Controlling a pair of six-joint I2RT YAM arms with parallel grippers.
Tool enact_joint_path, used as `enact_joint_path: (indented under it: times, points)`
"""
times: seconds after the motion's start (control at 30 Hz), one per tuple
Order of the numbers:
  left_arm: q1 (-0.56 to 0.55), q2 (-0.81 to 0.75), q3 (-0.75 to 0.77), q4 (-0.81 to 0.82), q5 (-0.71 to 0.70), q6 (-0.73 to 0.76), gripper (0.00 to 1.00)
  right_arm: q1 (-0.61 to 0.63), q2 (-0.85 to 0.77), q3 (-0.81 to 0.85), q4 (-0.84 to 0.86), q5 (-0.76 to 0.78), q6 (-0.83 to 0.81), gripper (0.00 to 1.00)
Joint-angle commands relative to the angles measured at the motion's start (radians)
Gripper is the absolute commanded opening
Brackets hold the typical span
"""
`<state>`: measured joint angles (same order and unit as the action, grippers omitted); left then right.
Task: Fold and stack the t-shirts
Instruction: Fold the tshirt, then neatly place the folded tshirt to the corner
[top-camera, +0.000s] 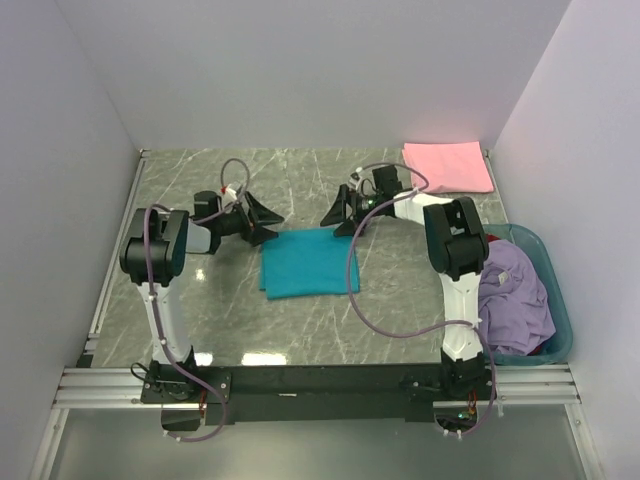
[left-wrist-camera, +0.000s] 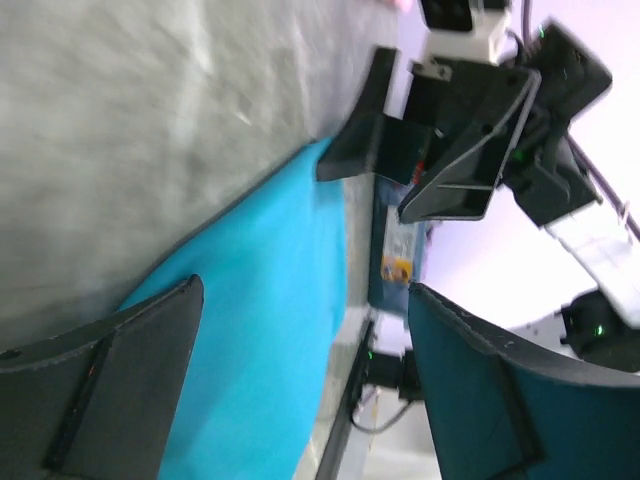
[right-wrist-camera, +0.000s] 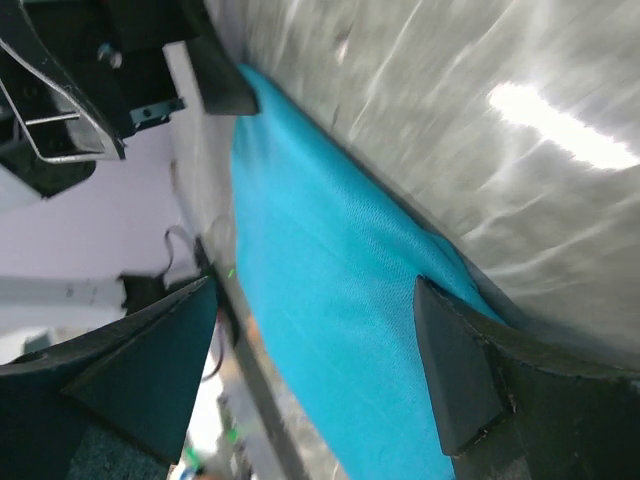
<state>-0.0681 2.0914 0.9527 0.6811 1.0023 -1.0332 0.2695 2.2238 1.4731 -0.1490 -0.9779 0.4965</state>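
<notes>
A teal t-shirt (top-camera: 308, 262) lies folded into a flat rectangle on the marble table, mid-centre. My left gripper (top-camera: 264, 221) hovers at its far left corner, open, nothing between the fingers. My right gripper (top-camera: 341, 219) is at the far right corner, also open and empty. In the left wrist view the left gripper (left-wrist-camera: 300, 385) straddles the teal t-shirt (left-wrist-camera: 265, 330) edge. In the right wrist view the right gripper (right-wrist-camera: 310, 370) stands over the teal t-shirt (right-wrist-camera: 330, 300). A pink t-shirt (top-camera: 447, 165) lies folded at the back right. A lavender t-shirt (top-camera: 515, 300) is crumpled in the basket.
A teal plastic basket (top-camera: 561, 300) stands at the right edge beside the right arm, with a bit of red cloth (top-camera: 494, 240) at its far end. White walls close in the table on three sides. The two grippers face each other closely.
</notes>
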Motion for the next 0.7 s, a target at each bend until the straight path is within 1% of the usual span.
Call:
enact_joint_path:
  times: [0.0,0.03,0.07,0.1,0.13,0.17,0.2,0.23,0.27,0.3,0.33,0.37,0.4,0.43,0.47,0.5,0.53,0.57,0.6,0.63,0.67]
  points:
    - [0.063,-0.033,0.038,-0.044,-0.059,0.066,0.89,-0.038,-0.007,0.044,0.029,0.189,-0.015,0.86]
    - [0.088,-0.056,0.061,-0.137,-0.067,0.105,0.89,-0.053,-0.03,0.067,0.028,0.189,-0.015,0.86]
    - [0.097,-0.082,0.075,-0.185,-0.068,0.145,0.9,-0.056,-0.045,0.085,0.02,0.192,-0.015,0.86]
    - [0.105,-0.138,0.095,-0.239,-0.074,0.253,0.92,-0.059,-0.061,0.105,0.011,0.197,-0.019,0.86]
    - [0.111,-0.171,0.156,-0.406,-0.088,0.327,0.93,-0.061,-0.097,0.151,-0.003,0.229,-0.027,0.87]
    - [0.111,-0.23,0.193,-0.487,-0.135,0.41,0.94,-0.062,-0.119,0.174,-0.021,0.245,-0.033,0.88]
    - [0.106,-0.261,0.231,-0.574,-0.154,0.574,0.95,-0.061,-0.139,0.191,-0.046,0.252,-0.044,0.9]
    - [0.09,-0.29,0.301,-0.65,-0.174,0.65,0.95,-0.059,-0.191,0.203,-0.058,0.261,-0.053,0.91]
    - [0.076,-0.344,0.332,-0.799,-0.204,0.721,0.94,-0.059,-0.222,0.201,-0.07,0.301,-0.062,0.91]
    - [0.059,-0.372,0.357,-0.86,-0.27,0.872,0.92,-0.061,-0.255,0.19,-0.095,0.329,-0.091,0.91]
    - [-0.005,-0.401,0.377,-0.908,-0.313,0.947,0.92,-0.061,-0.327,0.15,-0.106,0.359,-0.11,0.92]
    - [-0.037,-0.469,0.368,-0.972,-0.35,1.016,0.9,-0.061,-0.366,0.124,-0.118,0.454,-0.131,0.92]
    - [-0.071,-0.508,0.35,-0.983,-0.414,1.159,0.89,-0.061,-0.403,0.095,-0.138,0.499,-0.168,0.92]
    - [-0.154,-0.548,0.295,-0.986,-0.453,1.217,0.86,-0.064,-0.467,0.046,-0.153,0.552,-0.179,0.92]
    - [-0.203,-0.621,0.259,-0.965,-0.499,1.311,0.81,-0.064,-0.493,0.026,-0.171,0.62,-0.211,0.92]
    - [-0.254,-0.652,0.223,-0.945,-0.59,1.35,0.77,-0.07,-0.518,0.007,-0.214,0.657,-0.22,0.93]
    - [-0.348,-0.681,0.16,-0.927,-0.616,1.378,0.73,-0.073,-0.561,-0.029,-0.228,0.683,-0.228,0.93]
    - [-0.395,-0.717,0.134,-0.908,-0.639,1.403,0.6,-0.078,-0.584,-0.055,-0.234,0.7,-0.231,0.93]
    - [-0.444,-0.723,0.112,-0.887,-0.662,1.447,0.53,-0.085,-0.605,-0.083,-0.242,0.702,-0.237,0.94]
    - [-0.54,-0.726,0.081,-0.876,-0.723,1.461,0.47,-0.095,-0.643,-0.133,-0.248,0.709,-0.239,0.94]
    - [-0.586,-0.709,0.072,-0.867,-0.743,1.486,0.4,-0.098,-0.661,-0.16,-0.25,0.711,-0.234,0.94]
